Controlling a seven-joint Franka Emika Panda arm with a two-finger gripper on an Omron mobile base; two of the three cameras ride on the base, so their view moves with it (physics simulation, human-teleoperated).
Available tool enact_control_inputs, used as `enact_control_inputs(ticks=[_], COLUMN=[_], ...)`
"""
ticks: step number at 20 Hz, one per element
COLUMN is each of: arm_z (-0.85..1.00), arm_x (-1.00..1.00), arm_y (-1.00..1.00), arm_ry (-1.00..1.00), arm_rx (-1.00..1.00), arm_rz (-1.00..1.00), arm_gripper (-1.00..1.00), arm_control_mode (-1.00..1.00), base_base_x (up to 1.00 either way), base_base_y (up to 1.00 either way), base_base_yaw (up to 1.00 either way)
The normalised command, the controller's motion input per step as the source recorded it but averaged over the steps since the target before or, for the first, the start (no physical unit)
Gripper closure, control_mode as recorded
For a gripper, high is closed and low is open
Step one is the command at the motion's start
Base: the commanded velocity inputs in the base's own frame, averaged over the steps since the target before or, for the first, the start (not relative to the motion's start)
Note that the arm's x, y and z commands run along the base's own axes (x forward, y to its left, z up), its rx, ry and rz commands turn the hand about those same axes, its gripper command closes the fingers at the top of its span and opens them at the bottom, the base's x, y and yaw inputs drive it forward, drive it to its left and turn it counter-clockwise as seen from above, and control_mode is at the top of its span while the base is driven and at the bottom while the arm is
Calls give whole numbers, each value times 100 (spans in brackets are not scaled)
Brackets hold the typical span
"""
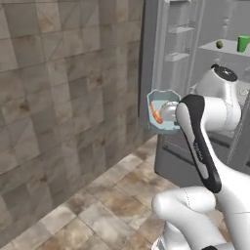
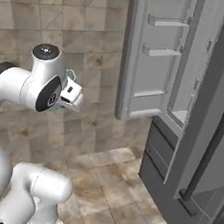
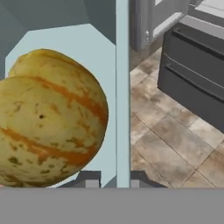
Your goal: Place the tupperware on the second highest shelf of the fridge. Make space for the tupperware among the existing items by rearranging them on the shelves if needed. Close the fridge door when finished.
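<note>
My gripper (image 1: pixel 167 113) is shut on the wall of the tupperware (image 1: pixel 161 111), a pale blue-green tub held tilted in the air, left of the fridge (image 1: pixel 171 53). In the hand view the tub's rim (image 3: pixel 123 87) runs up between my fingertips (image 3: pixel 89 181), with a round yellow-orange piece of food (image 3: pixel 48 118) inside. From the right base view a corner of the tupperware (image 2: pixel 70 73) peeks out behind the hand. The fridge's left door (image 2: pixel 157 55) stands open. One inner shelf (image 1: pixel 225 49) carries a bright green cup (image 1: pixel 242 43) and a small green item (image 1: pixel 219 44).
A tiled wall (image 1: pixel 63 97) stands left of the fridge, with tiled floor (image 2: pixel 109 184) in front. The open door holds narrow bins (image 2: pixel 163 52). Two dark drawers (image 3: pixel 192 74) sit below the fridge compartment. The right door (image 2: pixel 222 134) juts toward the base.
</note>
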Motion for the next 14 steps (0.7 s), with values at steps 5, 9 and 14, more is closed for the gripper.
enact_control_inputs(ticks=[5, 9, 14], arm_z=[0, 0, 0], arm_x=[0, 0, 0], arm_y=[0, 0, 0], arm_ry=[0, 0, 0], arm_rx=[0, 0, 0], arm_rz=[0, 0, 0], arm_gripper=[100, 100, 100], arm_control_mode=[100, 100, 100], base_base_x=[88, 74, 75], base_base_y=[14, 1, 5], base_base_yaw=[-48, -54, -55])
